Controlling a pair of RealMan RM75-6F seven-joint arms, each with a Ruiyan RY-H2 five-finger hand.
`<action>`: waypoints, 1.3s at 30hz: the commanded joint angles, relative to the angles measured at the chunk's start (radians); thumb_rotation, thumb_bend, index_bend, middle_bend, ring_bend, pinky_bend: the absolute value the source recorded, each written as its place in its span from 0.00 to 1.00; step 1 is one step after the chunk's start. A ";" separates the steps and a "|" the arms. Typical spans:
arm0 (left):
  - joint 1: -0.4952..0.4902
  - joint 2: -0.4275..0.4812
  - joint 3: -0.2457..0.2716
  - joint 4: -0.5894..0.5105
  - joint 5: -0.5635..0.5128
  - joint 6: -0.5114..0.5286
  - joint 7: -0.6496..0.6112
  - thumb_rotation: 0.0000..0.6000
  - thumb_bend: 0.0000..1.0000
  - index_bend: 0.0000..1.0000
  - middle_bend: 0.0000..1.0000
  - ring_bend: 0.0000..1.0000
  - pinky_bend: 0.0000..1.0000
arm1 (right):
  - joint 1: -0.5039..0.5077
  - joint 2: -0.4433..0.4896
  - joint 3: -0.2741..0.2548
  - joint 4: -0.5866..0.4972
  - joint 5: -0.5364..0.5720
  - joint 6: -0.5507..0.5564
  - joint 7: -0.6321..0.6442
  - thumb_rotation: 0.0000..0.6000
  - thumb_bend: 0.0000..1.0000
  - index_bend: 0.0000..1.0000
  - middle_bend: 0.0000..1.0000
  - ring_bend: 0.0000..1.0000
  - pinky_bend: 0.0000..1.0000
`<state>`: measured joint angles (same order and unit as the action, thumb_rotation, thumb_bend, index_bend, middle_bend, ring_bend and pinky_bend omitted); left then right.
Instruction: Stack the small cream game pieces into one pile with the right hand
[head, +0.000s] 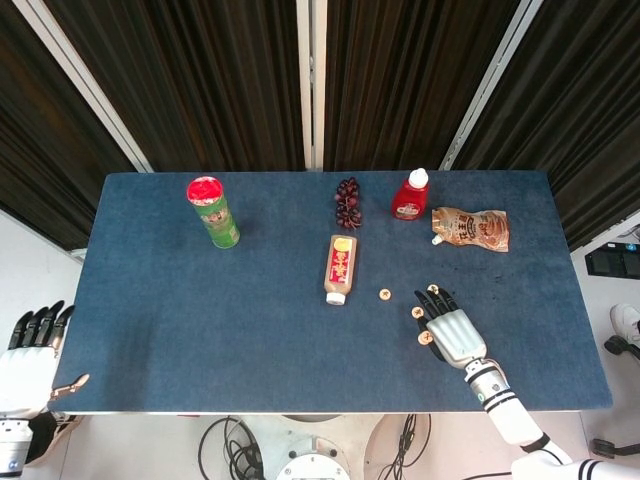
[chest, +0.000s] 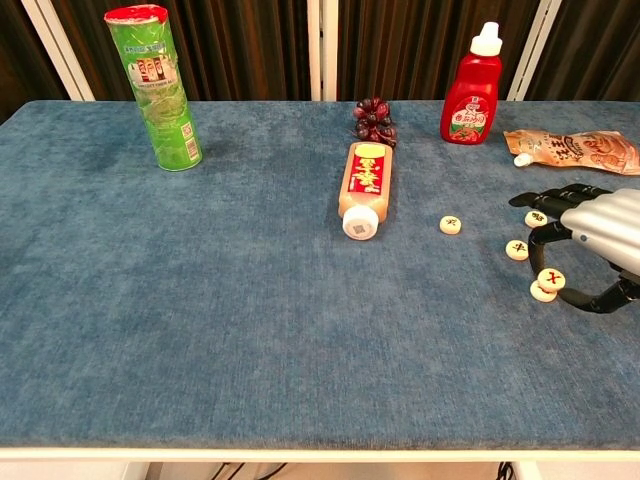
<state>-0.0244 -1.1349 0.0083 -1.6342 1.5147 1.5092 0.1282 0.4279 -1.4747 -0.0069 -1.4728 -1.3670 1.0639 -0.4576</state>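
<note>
Small round cream game pieces with dark and red marks lie at the right of the blue cloth-covered surface (chest: 250, 330): one piece (chest: 451, 225) sits alone near the lying orange bottle (chest: 364, 188), two others (chest: 517, 249) lie nearer the white right hand (chest: 590, 235), and one red-marked piece (chest: 550, 279) rests tilted on another (chest: 542, 292), pinched at the right hand's fingertips. The white left hand (head: 30, 350) hangs off the surface's left edge, fingers apart, holding nothing. A red squeeze bottle (chest: 472, 90) stands behind.
</note>
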 joint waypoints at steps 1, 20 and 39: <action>0.002 0.000 0.001 0.003 0.001 0.001 -0.004 1.00 0.09 0.00 0.00 0.00 0.00 | 0.002 -0.001 -0.001 -0.002 0.004 -0.005 -0.008 1.00 0.32 0.53 0.00 0.00 0.00; 0.002 0.001 0.002 0.004 0.009 0.002 -0.014 1.00 0.09 0.00 0.00 0.00 0.00 | 0.009 0.010 -0.003 -0.025 0.020 -0.022 -0.020 1.00 0.27 0.43 0.00 0.00 0.00; 0.005 0.010 0.001 -0.002 0.016 0.009 -0.023 1.00 0.09 0.00 0.00 0.00 0.00 | 0.001 0.118 0.026 -0.161 -0.033 0.063 0.021 1.00 0.24 0.33 0.00 0.00 0.00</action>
<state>-0.0197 -1.1254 0.0094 -1.6360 1.5303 1.5185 0.1054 0.4305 -1.3754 0.0093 -1.6136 -1.3871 1.1099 -0.4450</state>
